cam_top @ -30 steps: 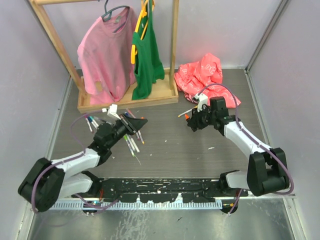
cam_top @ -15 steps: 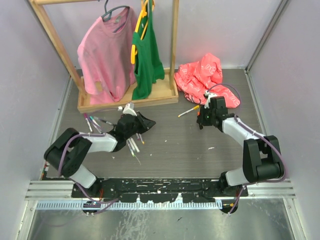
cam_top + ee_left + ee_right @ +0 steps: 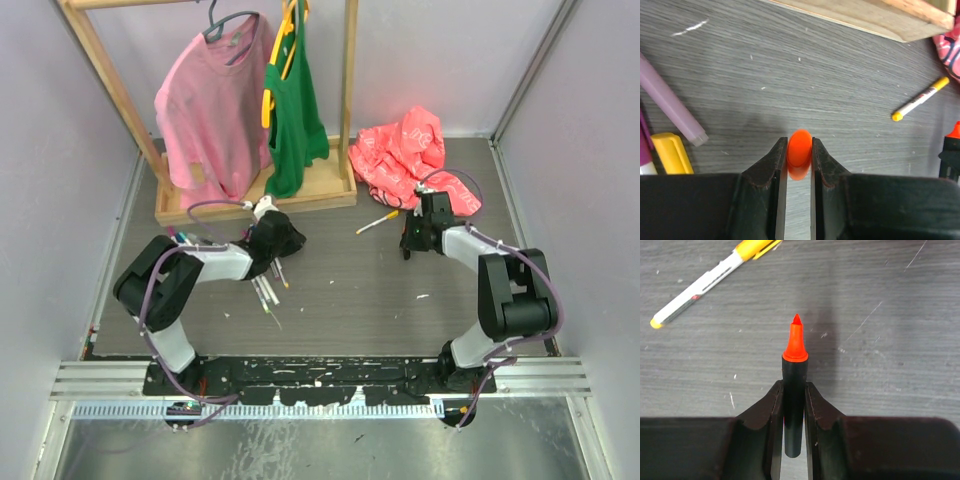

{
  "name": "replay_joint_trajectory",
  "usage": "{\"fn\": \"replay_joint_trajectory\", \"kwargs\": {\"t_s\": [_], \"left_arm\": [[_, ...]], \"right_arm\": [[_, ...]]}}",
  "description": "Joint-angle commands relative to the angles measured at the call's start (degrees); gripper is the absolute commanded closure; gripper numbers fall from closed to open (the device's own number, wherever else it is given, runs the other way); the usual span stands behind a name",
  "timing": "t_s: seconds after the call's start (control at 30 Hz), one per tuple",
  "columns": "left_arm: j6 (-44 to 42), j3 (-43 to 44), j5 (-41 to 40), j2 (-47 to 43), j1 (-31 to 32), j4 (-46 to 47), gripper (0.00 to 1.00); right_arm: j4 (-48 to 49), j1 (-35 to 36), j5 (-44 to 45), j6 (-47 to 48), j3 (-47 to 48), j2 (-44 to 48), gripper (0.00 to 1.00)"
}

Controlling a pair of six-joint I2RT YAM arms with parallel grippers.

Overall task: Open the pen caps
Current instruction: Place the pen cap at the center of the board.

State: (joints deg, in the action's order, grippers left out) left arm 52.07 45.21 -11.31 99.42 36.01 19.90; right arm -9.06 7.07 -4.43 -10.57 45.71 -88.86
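Note:
My left gripper (image 3: pixel 799 145) is shut on a small orange pen cap (image 3: pixel 799 156), held just above the grey tabletop. In the top view it (image 3: pixel 283 240) is beside the pile of white pens (image 3: pixel 266 288). My right gripper (image 3: pixel 793 387) is shut on the stubby black highlighter (image 3: pixel 793 371), whose bare orange tip (image 3: pixel 795 342) points forward with no cap on it. In the top view it (image 3: pixel 408 243) is right of centre. A yellow-ended white pen (image 3: pixel 377 222) lies capped between the grippers and also shows in the right wrist view (image 3: pixel 705 282).
A wooden clothes rack (image 3: pixel 255 198) with pink and green shirts stands behind the left gripper. A red bag (image 3: pixel 405 150) lies at the back right. A purple cap (image 3: pixel 670 102) and a yellow cap (image 3: pixel 671 152) lie left of the left gripper's jaws.
The right gripper has moved right with the highlighter, away from the left gripper. The left arm has come down and back, and its gripper has stayed near the pen pile.

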Motion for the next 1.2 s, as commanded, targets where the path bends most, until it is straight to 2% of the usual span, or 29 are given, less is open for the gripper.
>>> {"fn": "replay_joint_trajectory", "kwargs": {"t_s": [0.0, 0.07, 0.1, 0.23, 0.37, 0.57, 0.77, 0.97, 1.17], "left_arm": [[-3.7, 4.1, -5.8, 1.4, 0.1, -8.6, 0.96], [-4.6, 5.3, -5.8, 2.0, 0.1, -10.4, 0.94], [-4.8, 5.9, -6.0, 2.1, 0.1, -11.2, 0.89], [-5.1, 6.1, -6.6, 1.5, 0.2, -11.9, 0.58], [-5.4, 5.7, -7.1, 0.0, 0.2, -12.4, 0.42], [-6.1, 4.9, -6.1, -3.1, 0.1, -14.1, 0.36], [-8.0, 0.5, -2.7, -9.7, 0.2, -10.7, 0.33], [-10.4, -5.7, 4.6, -16.7, 0.1, -3.3, 0.31], [-13.4, -15.8, 12.5, -24.0, 0.1, 10.2, 0.28]], "right_arm": [[-0.2, -2.0, -1.8, -1.7, 6.2, -4.1, 0.91], [-1.8, -2.6, -3.4, -1.7, 7.6, -6.0, 0.88], [-2.0, -2.8, -3.7, -1.7, 7.8, -6.4, 0.85], [-1.9, -3.1, -4.1, -1.5, 7.8, -6.1, 0.68], [-1.8, -3.5, -4.5, -1.4, 7.7, -5.4, 0.55], [-1.6, -3.9, -4.8, -0.4, 7.7, -3.4, 0.45], [-0.3, -3.9, -4.0, 1.4, 7.1, 0.1, 0.37], [0.7, -3.9, -5.7, 3.0, 6.4, 2.9, 0.34], [0.3, -3.8, -17.9, 5.4, 6.6, 3.2, 0.34]]}}
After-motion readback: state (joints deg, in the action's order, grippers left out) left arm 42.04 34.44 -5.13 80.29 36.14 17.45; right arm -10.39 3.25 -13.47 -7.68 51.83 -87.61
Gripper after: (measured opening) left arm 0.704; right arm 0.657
